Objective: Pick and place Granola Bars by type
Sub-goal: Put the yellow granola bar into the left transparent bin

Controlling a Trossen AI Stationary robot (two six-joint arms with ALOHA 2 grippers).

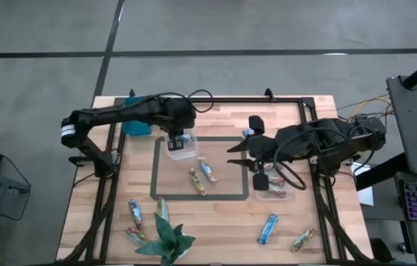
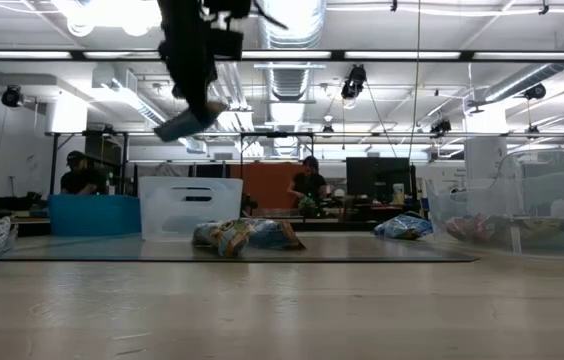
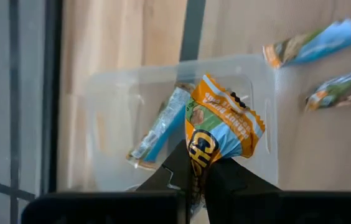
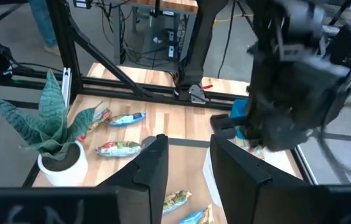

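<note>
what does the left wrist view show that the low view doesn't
Only the left wrist view: the left gripper pinching an orange, green and blue granola bar above a clear tub that holds another bar.
Only the low view: people at desks behind the table.
Both: bars lying on the wooden table.

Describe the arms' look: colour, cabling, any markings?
Both arms are dark, near black, jointed segments. The left arm has a white band near its base; black cables loop by both wrists. Each pincer, left and right, ends in two flat dark fingers.
</note>
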